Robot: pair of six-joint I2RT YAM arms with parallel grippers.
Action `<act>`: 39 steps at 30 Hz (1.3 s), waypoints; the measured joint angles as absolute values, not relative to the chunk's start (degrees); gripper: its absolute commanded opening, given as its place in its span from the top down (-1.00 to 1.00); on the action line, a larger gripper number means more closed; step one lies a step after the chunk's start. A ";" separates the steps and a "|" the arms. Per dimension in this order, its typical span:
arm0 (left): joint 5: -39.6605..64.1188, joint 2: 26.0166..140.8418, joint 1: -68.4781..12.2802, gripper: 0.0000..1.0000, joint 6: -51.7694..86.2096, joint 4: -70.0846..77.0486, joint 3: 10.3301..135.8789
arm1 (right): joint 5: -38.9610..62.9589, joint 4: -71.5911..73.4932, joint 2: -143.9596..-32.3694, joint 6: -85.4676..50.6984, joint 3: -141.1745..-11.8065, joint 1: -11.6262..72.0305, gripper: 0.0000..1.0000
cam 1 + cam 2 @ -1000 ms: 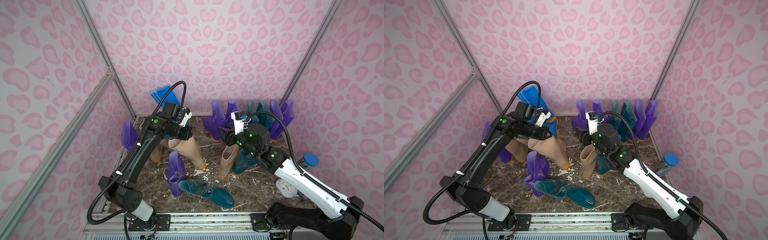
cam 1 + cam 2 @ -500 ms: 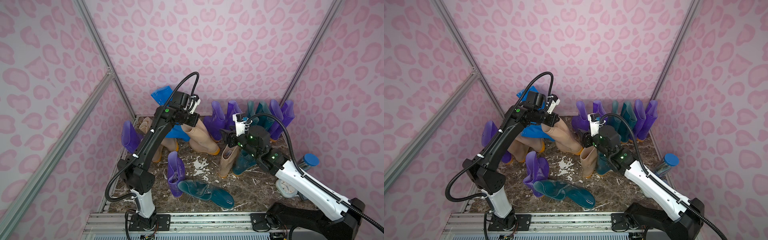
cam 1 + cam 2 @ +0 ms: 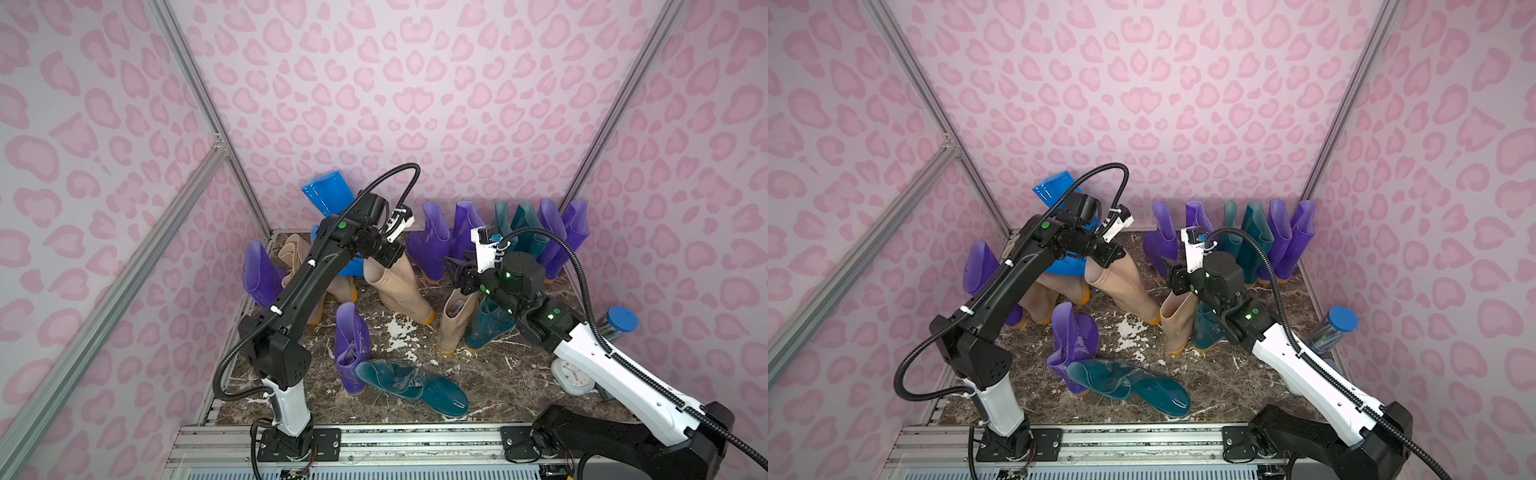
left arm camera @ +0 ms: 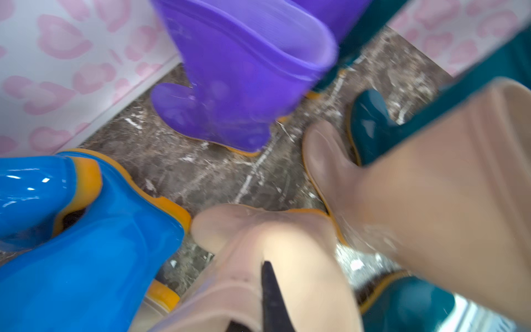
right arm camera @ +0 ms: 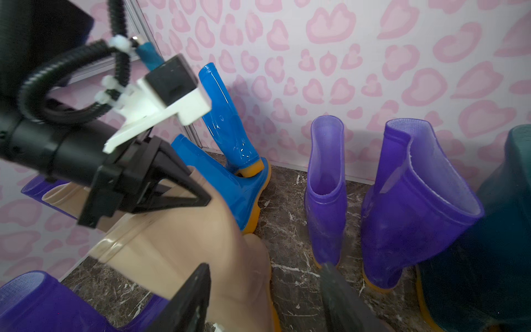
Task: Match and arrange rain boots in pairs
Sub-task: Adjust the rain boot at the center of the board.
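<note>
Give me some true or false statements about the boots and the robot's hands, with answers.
1. The left hand grips the cuff of a tilted beige rubber boot. True.
2. The right hand is shut on a purple boot. False: it is open and empty.
3. A dark teal rubber boot lies on its side. True.
4. The small white round clock sits beside the left arm. False: that clock sits beside the right arm.
</note>
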State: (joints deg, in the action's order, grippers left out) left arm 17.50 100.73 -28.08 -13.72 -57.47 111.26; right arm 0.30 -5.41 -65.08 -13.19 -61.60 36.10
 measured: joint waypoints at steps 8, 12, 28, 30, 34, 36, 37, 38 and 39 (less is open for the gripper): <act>18.50 91.53 -28.18 0.97 -14.92 -56.47 97.43 | 0.19 -6.94 -65.58 -16.12 -62.57 37.63 -0.25; 19.46 91.22 -30.00 0.97 -13.43 -53.82 94.52 | -5.34 -9.65 -65.43 -18.63 -62.76 43.62 -0.25; 16.43 90.45 -38.04 0.51 -10.35 -48.95 91.39 | -22.20 -18.74 -61.71 -27.94 -60.36 52.10 -0.33; 15.99 90.39 -38.76 0.42 -9.10 -48.16 91.37 | -22.50 -19.81 -61.14 -29.02 -60.75 52.47 -0.34; 12.62 90.37 -38.96 0.08 -7.07 -48.14 92.38 | -23.64 -23.35 -60.80 -31.16 -62.54 54.39 -0.35; 11.22 89.69 -38.94 -0.07 -6.26 -48.14 93.36 | -24.03 -24.73 -60.62 -32.42 -63.37 55.61 -0.35; 10.61 88.79 -38.96 -0.13 -5.58 -48.16 93.69 | -24.08 -25.63 -60.58 -32.69 -63.83 56.27 -0.35; 10.48 87.92 -39.00 -0.17 -4.93 -48.16 93.86 | -24.25 -26.35 -60.53 -33.32 -64.18 56.62 -0.35; 10.46 86.48 -39.00 -0.25 -3.97 -48.10 93.97 | -24.49 -27.29 -60.45 -34.17 -64.62 57.10 -0.35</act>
